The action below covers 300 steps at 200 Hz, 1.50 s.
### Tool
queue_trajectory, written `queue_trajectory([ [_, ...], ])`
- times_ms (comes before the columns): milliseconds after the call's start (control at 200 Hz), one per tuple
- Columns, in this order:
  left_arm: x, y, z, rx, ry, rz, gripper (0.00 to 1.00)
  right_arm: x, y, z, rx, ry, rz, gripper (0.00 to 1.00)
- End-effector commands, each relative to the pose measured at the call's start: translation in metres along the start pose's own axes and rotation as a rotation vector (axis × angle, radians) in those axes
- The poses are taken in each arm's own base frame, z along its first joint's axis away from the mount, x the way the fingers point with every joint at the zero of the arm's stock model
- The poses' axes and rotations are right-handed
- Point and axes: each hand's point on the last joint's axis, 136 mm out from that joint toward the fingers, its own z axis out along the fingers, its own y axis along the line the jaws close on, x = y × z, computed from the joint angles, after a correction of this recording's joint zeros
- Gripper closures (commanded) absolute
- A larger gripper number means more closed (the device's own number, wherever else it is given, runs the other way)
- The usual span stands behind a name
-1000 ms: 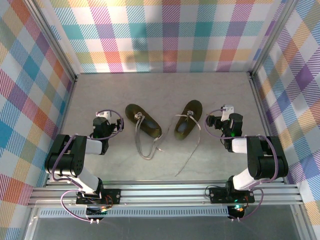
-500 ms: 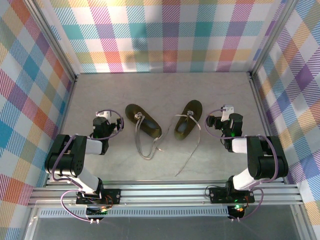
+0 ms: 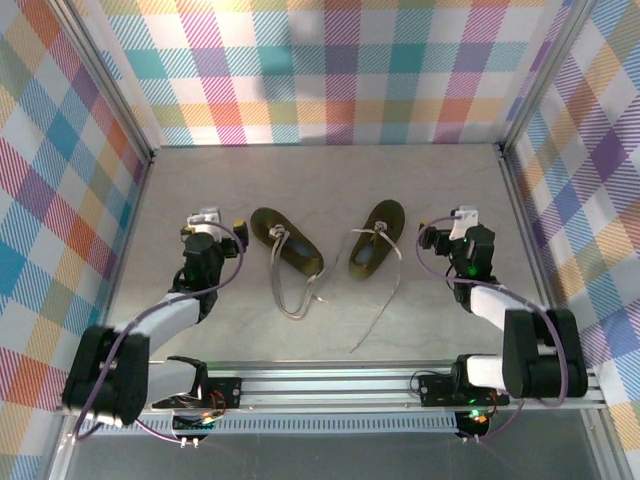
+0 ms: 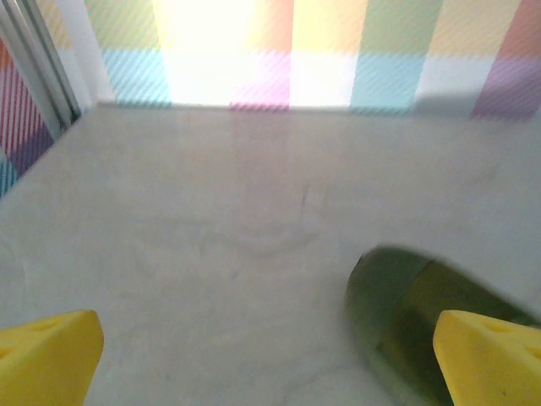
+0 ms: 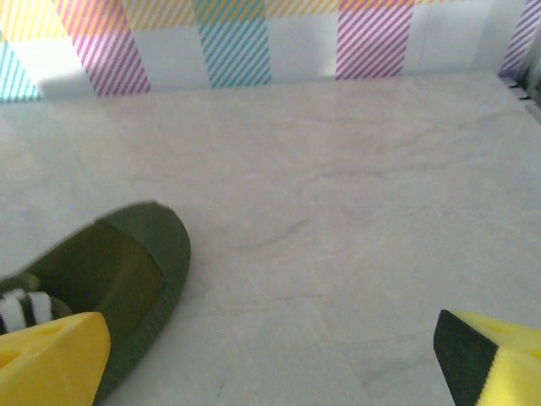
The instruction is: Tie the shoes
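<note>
- At the near edge of the table [image 3: 330, 345], both arm bases sit bolted to an aluminium rail [image 3: 330, 385]. The left arm [image 3: 150, 325] stretches up the left side and the right arm [image 3: 520, 335] up the right side.
- A little beyond the rail, untied pale laces [image 3: 290, 300] lie loose on the bare surface. Those of the left shoe [image 3: 290, 245] form a narrow loop, and one long strand from the right shoe [image 3: 375, 240] trails toward the near edge.
- The left gripper [image 3: 225, 228] sits about halfway back, nearer the left edge, just beside the far end of the left shoe, with a strip of table showing between them. Its claw is released, spread wide and holding nothing. In the left wrist view its yellow fingertips [image 4: 46, 359] sit at the bottom corners with bare table between, and the shoe's rounded dark end lies just ahead of the right-hand tip.
- The right gripper [image 3: 432, 240] sits at the same depth toward the right edge, near the right shoe but apart from it. Its claw is also released and empty. In the right wrist view the olive shoe lies just ahead of the left-hand fingertip.
- Both shoes lie flat mid-table between the grippers, angled so their near ends come closer together than their far ends.
- Past them the table is bare to its far edge, where plaid walls [image 3: 330, 70] rise.
</note>
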Motion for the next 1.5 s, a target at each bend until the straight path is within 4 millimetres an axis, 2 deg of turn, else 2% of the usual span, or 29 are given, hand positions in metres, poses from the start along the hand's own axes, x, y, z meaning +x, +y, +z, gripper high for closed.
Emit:
queue_trajectory([
  [0,-0.024,0.012,-0.007,-0.093,0.063,-0.182,0.0,-0.015,-0.032,-0.014,0.222,0.071,0.291,0.01],
  [40,-0.023,0.029,-0.01,-0.219,0.127,-0.267,0.0,-0.009,-0.047,-0.022,0.341,0.132,0.408,0.01],
  [80,-0.019,0.036,-0.011,-0.29,0.194,-0.297,0.0,-0.012,-0.045,-0.022,0.329,0.152,0.419,0.01],
  [195,-0.01,0.016,-0.007,-0.198,0.293,-0.329,0.0,-0.021,-0.03,-0.022,0.232,0.126,0.467,0.01],
  [410,-0.011,-0.008,-0.029,-0.156,0.319,-0.339,0.0,-0.038,0.037,-0.02,-0.15,0.2,0.477,0.01],
  [480,-0.005,-0.018,-0.037,-0.139,0.347,-0.344,0.0,-0.038,0.054,-0.02,-0.221,0.248,0.486,0.01],
  [560,0.011,-0.025,-0.048,-0.128,0.409,-0.368,0.0,-0.034,0.081,-0.02,-0.295,0.314,0.438,0.02],
  [780,0.047,-0.047,-0.054,-0.065,0.536,-0.411,0.0,0.005,0.172,-0.03,-0.455,0.555,0.127,0.17],
  [990,0.052,-0.051,-0.05,-0.038,0.55,-0.447,0.0,0.042,0.243,-0.034,-0.515,0.701,-0.156,0.23],
  [1075,0.061,-0.049,-0.048,-0.024,0.586,-0.496,0.02,0.051,0.263,-0.027,-0.517,0.735,-0.223,0.25],
  [1095,0.057,-0.051,-0.044,-0.009,0.567,-0.519,0.03,0.054,0.269,-0.026,-0.522,0.745,-0.24,0.25],
  [1245,0.065,-0.041,-0.045,-0.018,0.579,-0.571,0.05,0.067,0.308,-0.008,-0.558,0.784,-0.34,0.25],
  [1385,0.065,-0.027,-0.049,-0.042,0.567,-0.611,0.06,0.084,0.328,0.015,-0.545,0.813,-0.429,0.27],
  [1495,0.063,-0.016,-0.054,-0.067,0.551,-0.619,0.08,0.095,0.337,0.029,-0.542,0.837,-0.454,0.27],
])
